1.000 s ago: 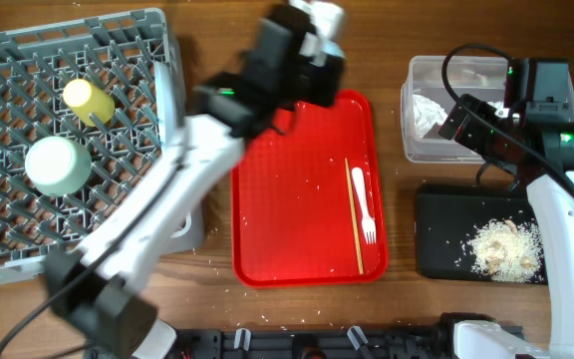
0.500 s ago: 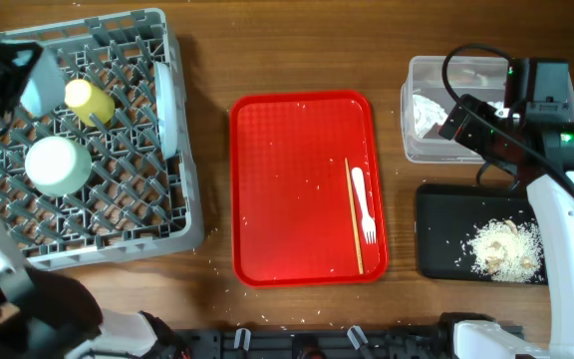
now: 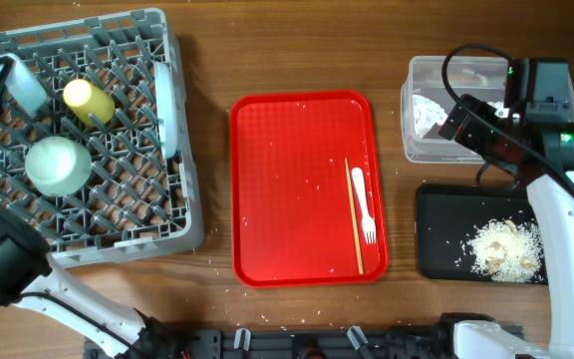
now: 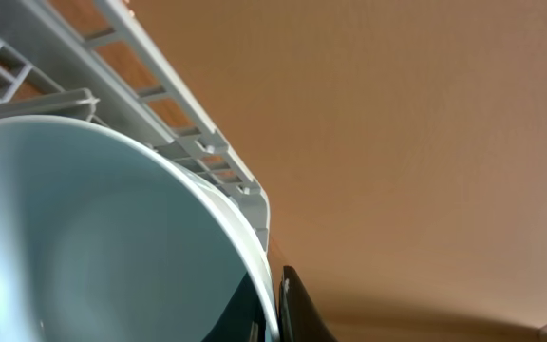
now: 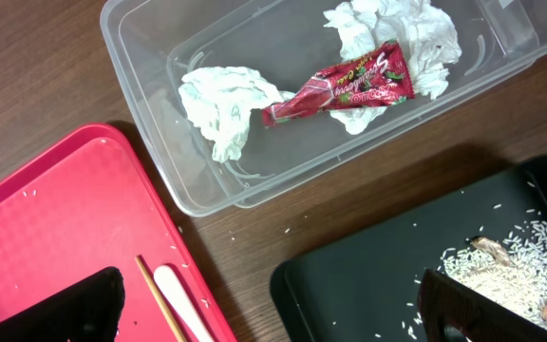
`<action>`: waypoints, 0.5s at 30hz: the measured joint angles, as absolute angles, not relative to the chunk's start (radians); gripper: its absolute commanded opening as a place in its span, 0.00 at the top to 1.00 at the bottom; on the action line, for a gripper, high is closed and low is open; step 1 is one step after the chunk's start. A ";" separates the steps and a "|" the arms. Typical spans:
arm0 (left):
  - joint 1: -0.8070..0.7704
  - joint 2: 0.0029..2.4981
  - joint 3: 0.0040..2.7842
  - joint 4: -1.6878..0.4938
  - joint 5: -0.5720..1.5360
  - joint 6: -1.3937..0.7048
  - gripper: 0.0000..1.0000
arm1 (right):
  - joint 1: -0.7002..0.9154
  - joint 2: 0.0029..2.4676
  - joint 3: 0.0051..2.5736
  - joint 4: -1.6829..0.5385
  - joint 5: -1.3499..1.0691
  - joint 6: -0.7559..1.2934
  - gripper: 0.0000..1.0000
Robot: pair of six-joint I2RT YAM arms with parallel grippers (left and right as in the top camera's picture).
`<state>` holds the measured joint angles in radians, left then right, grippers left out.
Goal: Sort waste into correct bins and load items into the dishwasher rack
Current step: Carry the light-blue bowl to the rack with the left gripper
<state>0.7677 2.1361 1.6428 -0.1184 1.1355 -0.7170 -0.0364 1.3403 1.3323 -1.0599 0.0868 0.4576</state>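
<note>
The grey dishwasher rack (image 3: 118,214) stands at the left. It holds a yellow cup (image 3: 88,100), an upturned pale bowl (image 3: 58,165) and a white plate (image 3: 167,105) on edge. My left gripper (image 4: 272,318) is shut on the rim of a second pale bowl (image 4: 84,237), held over the rack's far left edge (image 3: 25,85). A white fork (image 3: 365,204) and a chopstick (image 3: 353,214) lie on the red tray (image 3: 287,179). The clear tub (image 5: 160,85) holds tissues (image 5: 221,100) and the red wrapper (image 5: 340,85). The black tray (image 3: 446,239) holds rice scraps (image 3: 501,249). My right gripper (image 5: 264,318) is open and empty above the clear tub.
The rack's wall (image 4: 160,90) runs beside the held bowl. Loose rice grains speckle the red tray and the wood near its front edge. The right arm (image 3: 511,130) reaches over the tub's right side.
My left arm has swung from over the red tray across to the rack's far left edge with the bowl in it. The right arm has not moved.
</note>
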 measured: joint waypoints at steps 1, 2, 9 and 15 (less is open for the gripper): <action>0.768 2.146 1.643 -0.110 1.145 -0.722 0.96 | -0.036 1.340 1.332 -1.060 0.087 0.458 0.00; 0.768 2.148 1.644 -0.106 1.151 -0.725 0.95 | -0.036 1.340 1.332 -1.060 0.087 0.458 0.00; 0.804 2.164 1.657 -0.123 1.180 -0.736 0.85 | -0.036 1.340 1.332 -1.060 0.087 0.458 0.00; 0.869 2.189 1.655 -0.196 1.164 -0.721 0.58 | -0.036 1.340 1.332 -1.060 0.087 0.458 0.00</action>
<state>0.8692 2.1891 1.6554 -0.1963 1.1645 -0.7208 -0.0364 1.3403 1.3323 -1.0599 0.0868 0.4576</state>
